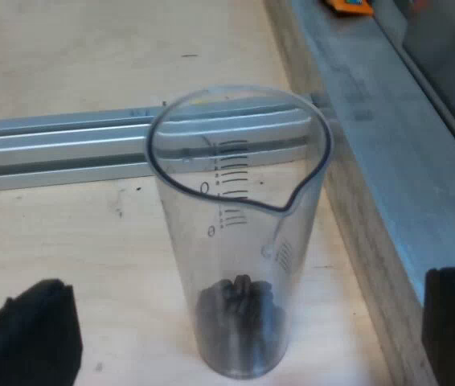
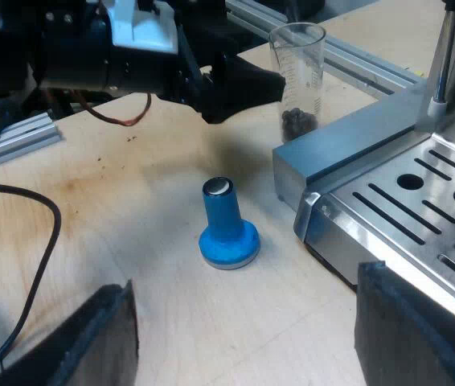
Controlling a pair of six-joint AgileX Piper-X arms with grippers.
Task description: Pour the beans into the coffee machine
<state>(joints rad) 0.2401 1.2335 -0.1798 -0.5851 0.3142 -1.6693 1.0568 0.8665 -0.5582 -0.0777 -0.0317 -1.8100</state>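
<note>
Begin with the espresso machine (image 2: 388, 173). Its slotted steel drip tray and grey base lie just under and ahead of one finger of your right hand (image 2: 256, 334), which hovers over the counter (image 2: 115, 241) with its fingers spread wide and nothing between them. I judge it is parked there to keep out of the way rather than to take part. An aluminium rail (image 1: 59, 149) crosses the counter beyond your left hand (image 1: 239, 326), and that is the hand doing the work. Its two black fingers are wide apart, one on each side of the measuring glass (image 1: 239, 201), and neither touches the wall. The glass stands upright on the counter, between those fingers and slightly ahead of them, with its pouring lip turned back toward the hand. This reads as the approach before a grasp, with the pour not yet begun. From your right hand the glass is well ahead, close to the corner of the machine's base. That corner looks tight for a finger, so close gently. Nearer your right hand, straight ahead of its open fingers, a blue tamper (image 2: 227, 229) stands on its base, apart from everything and not needed here. The beans (image 1: 239, 301) lie in a small dark heap at the bottom of the glass.
</note>
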